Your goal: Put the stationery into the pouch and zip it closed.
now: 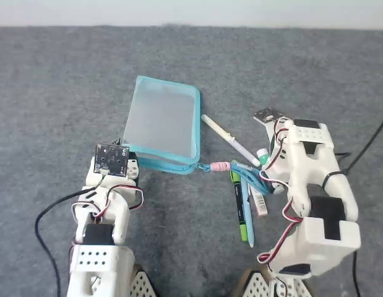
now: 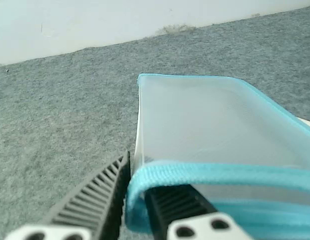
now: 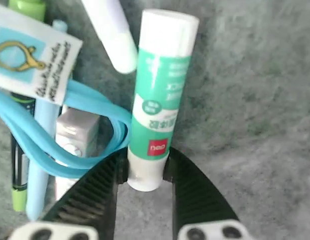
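Note:
The translucent pouch (image 1: 163,127) with blue trim lies in the middle of the grey mat, its near edge held up. My left gripper (image 1: 134,159) is at its near left corner, shut on the blue zipper edge (image 2: 205,172); the edge runs between the black fingers (image 2: 94,200). My right gripper (image 3: 144,166) is shut on the base of a green-and-white glue stick (image 3: 157,85), which lies right of the pouch (image 1: 263,154). Beside it lie a white pen (image 1: 231,139), a green pen (image 1: 239,204), a light blue pen (image 1: 248,219) and a small boxed eraser (image 1: 259,201).
A blue strap (image 3: 69,150) with a paper tag (image 3: 37,57) loops over the pens and eraser, joined to a pink zipper pull (image 1: 219,166) at the pouch's near right corner. Grey mat stretches open to the left and beyond the pouch.

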